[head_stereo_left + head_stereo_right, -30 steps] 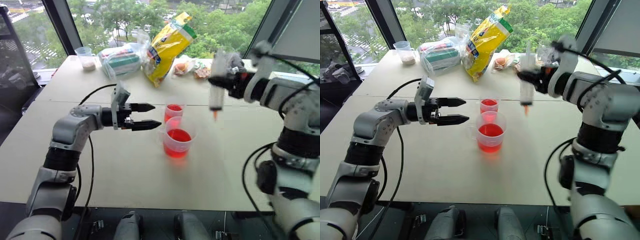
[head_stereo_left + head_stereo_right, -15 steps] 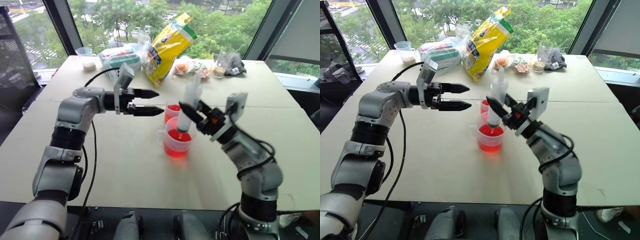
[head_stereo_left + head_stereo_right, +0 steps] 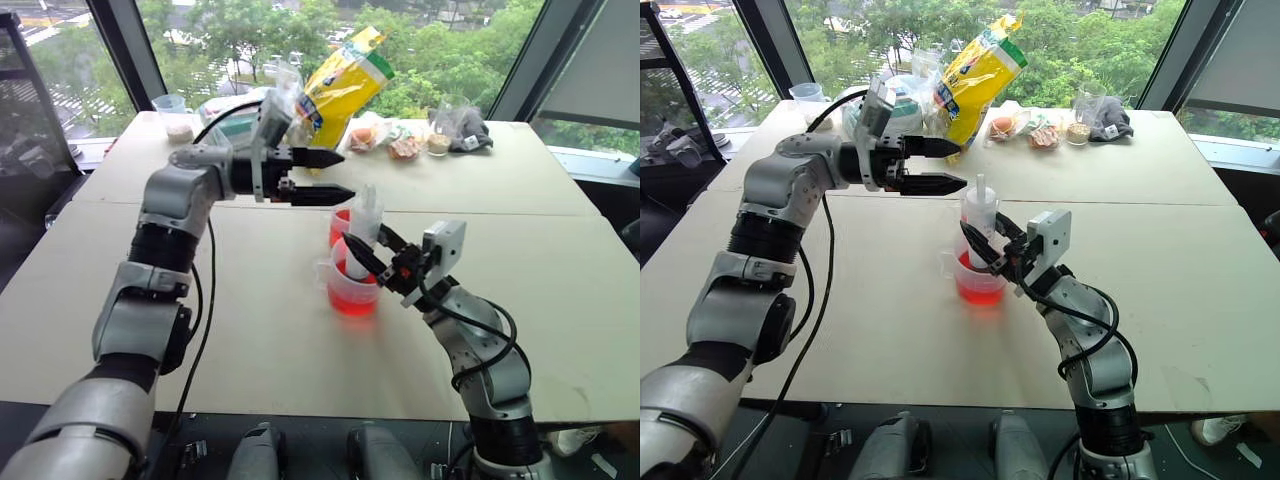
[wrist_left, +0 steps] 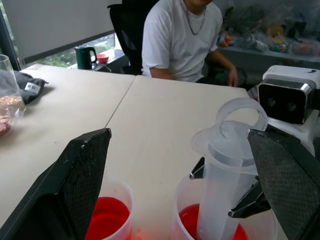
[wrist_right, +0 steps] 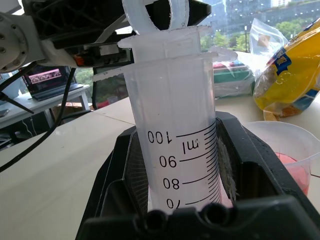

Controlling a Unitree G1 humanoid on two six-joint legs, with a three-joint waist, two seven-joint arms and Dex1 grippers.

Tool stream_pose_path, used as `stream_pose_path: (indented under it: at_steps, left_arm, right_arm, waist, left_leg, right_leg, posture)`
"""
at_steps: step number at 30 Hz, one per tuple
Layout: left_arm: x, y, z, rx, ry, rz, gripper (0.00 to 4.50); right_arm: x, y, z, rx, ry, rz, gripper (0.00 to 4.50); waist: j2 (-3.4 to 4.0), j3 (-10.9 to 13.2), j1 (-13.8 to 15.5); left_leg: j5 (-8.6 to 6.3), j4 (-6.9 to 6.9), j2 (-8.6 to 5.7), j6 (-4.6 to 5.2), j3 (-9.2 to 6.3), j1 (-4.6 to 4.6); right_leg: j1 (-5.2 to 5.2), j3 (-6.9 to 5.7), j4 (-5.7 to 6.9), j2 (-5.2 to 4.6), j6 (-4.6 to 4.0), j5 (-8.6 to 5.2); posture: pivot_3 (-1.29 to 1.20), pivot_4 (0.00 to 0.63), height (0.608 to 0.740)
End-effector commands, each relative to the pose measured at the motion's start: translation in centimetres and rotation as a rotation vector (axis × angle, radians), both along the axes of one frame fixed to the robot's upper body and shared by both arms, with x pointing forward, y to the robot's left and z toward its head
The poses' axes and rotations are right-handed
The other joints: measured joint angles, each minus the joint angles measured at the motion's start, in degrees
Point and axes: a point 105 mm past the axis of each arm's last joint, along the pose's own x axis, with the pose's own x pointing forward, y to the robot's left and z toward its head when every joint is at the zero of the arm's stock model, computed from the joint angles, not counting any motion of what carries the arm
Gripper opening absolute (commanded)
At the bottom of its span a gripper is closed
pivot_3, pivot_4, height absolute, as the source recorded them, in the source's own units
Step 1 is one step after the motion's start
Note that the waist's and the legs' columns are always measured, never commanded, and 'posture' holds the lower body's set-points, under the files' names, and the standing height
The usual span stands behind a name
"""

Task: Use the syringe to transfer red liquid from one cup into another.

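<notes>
Right hand [image 3: 985, 245]: I have it clenched on the barrel of the syringe [image 3: 978, 228], high on the body but below the flange, so the plunger end stays free above the grip for the other hand to work.
Syringe: it stands nearly upright, leaning a little, with its lower end down inside the measuring cup [image 3: 978, 278]; I judge the tip is at or in the red liquid [image 3: 980, 290], though the tip itself is hidden by the cup wall and my fingers.
Plunger: its white ring [image 4: 241, 114] sits close to the barrel's top flange, so I read it as pushed in, with no draw made yet.
Left hand [image 3: 948, 166]: released, jaws wide apart and holding nothing, pointing level toward my right. It hovers above and just behind the syringe top; from the left wrist view the ring lies between its two fingers [image 4: 82, 180] but not touching either.
Why that pose: I judge the left hand is lined up to take the ring and pull the plunger while the right hand steadies the barrel.
Measuring cup: on the worktop [image 3: 890, 330], more than half full of red, handle toward my left.
Smaller cup [image 4: 107, 220]: just behind the measuring cup, nearly touching it, already holding some red; kept close so the carry across is short.
Risk: pulling the ring off-axis could tip the cup.
</notes>
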Motion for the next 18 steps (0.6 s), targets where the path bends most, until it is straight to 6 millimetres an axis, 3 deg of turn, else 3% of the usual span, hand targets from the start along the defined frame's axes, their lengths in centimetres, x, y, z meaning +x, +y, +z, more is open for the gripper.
stream_pose_path:
  at_steps: [1, 17, 18]
  left_arm:
    - [0.0, -0.8, 1.5, -0.016, -0.076, -0.013, 4.5]
    - [-0.6, -3.4, 0.1, 0.013, -0.109, -0.123, 4.5]
    - [-0.8, -3.5, 0.1, 0.012, -0.104, -0.132, 4.24]
  right_arm:
    - [-0.3, 0.3, -0.3, -0.016, -0.004, 0.014, 1.53]
    - [-0.3, 0.4, 0.0, -0.042, -0.006, 0.025, 1.53]
    - [-0.3, 0.4, 0.0, -0.043, -0.006, 0.024, 1.53]
  waist:
    - [0.0, 0.0, 0.0]
    - [-0.01, 0.0, -0.1]
    - [-0.01, 0.0, -0.1]
  left_leg:
    - [0.0, 0.0, 0.0, 0.0, 0.0, 0.03]
    - [0.0, 0.0, 0.01, 0.0, -0.01, 0.17]
    - [0.0, 0.0, 0.01, 0.0, -0.02, 0.18]
  right_leg:
    - [0.03, 0.01, 0.0, 0.0, 0.0, 0.0]
    - [0.13, 0.03, 0.02, 0.03, 0.0, 0.0]
    - [0.13, 0.03, 0.03, 0.03, 0.0, 0.0]
  posture:
    - [0.0, 0.15, 0.74]
    - [0.0, 0.15, 0.74]
    - [0.0, 0.15, 0.74]
